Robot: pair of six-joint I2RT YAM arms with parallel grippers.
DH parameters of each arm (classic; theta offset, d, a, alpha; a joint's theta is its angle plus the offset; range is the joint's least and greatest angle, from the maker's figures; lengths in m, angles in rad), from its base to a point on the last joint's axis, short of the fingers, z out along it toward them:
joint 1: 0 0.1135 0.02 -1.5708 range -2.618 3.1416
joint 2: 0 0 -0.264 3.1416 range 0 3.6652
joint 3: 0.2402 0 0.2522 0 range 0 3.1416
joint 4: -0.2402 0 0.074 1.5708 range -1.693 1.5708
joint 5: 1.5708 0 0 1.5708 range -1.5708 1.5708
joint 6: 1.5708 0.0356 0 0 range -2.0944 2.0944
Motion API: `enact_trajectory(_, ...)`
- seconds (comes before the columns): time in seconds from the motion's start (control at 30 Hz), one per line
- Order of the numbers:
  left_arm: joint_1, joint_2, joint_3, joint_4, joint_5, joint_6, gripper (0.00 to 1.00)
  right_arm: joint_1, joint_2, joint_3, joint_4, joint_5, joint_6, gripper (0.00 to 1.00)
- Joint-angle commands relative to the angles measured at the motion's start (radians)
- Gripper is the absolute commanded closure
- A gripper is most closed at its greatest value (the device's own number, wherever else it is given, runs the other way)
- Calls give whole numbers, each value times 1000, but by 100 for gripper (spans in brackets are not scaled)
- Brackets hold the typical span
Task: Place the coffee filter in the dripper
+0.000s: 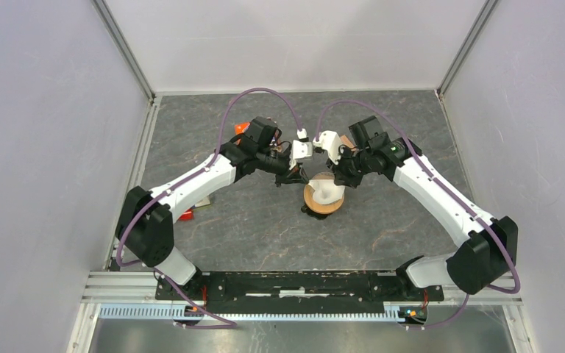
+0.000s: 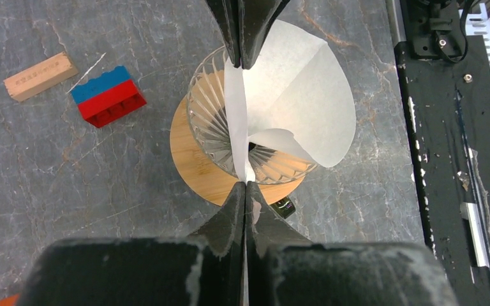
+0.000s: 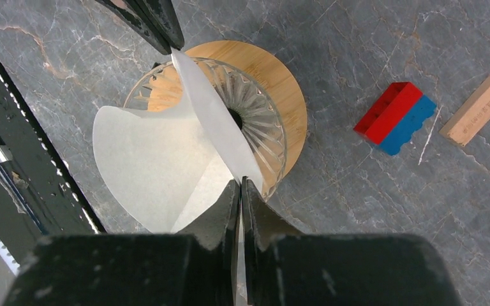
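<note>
The coffee filter (image 2: 300,95), a thin white paper fan, is held by its folded edge just above the dripper (image 2: 207,124), with its loose half spread out over the dripper's near rim. The dripper is a ribbed funnel with a dark centre hole on a round tan wooden base. My left gripper (image 2: 245,185) is shut on one end of the filter's edge. My right gripper (image 3: 240,182) is shut on the other end. In the top view the filter (image 1: 329,193) sits over the dripper (image 1: 315,207), between the left gripper (image 1: 299,175) and the right gripper (image 1: 337,175).
A red-and-blue brick (image 3: 395,118) and a small wooden block (image 3: 478,109) lie on the grey table beside the dripper. An orange object (image 1: 243,126) shows behind the left arm. The black base rail (image 2: 446,127) runs along the near edge.
</note>
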Motion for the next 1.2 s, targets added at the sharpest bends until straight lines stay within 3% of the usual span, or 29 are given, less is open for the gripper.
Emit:
enact_trajectory(0.0,-5,-10,-11,16,-21,67,98,-4,-24,21,57,14,10,90)
enact_trajectory(0.17,-5,-11,-13,16,-27,78,98,-4,-24,27,62,21,10,85)
enact_trajectory(0.3,-5,-15,-3,14,-31,78,98,-4,-28,35,51,25,2,75)
enact_trajectory(0.53,-5,-20,35,-12,-35,69,68,-4,-48,67,33,45,-4,63)
enact_trajectory(0.83,-4,-67,39,-13,-68,33,49,-4,-55,77,32,53,0,55)
enact_trajectory(1.17,3,-159,-26,136,-102,-401,17,-13,-86,61,34,53,1,51)
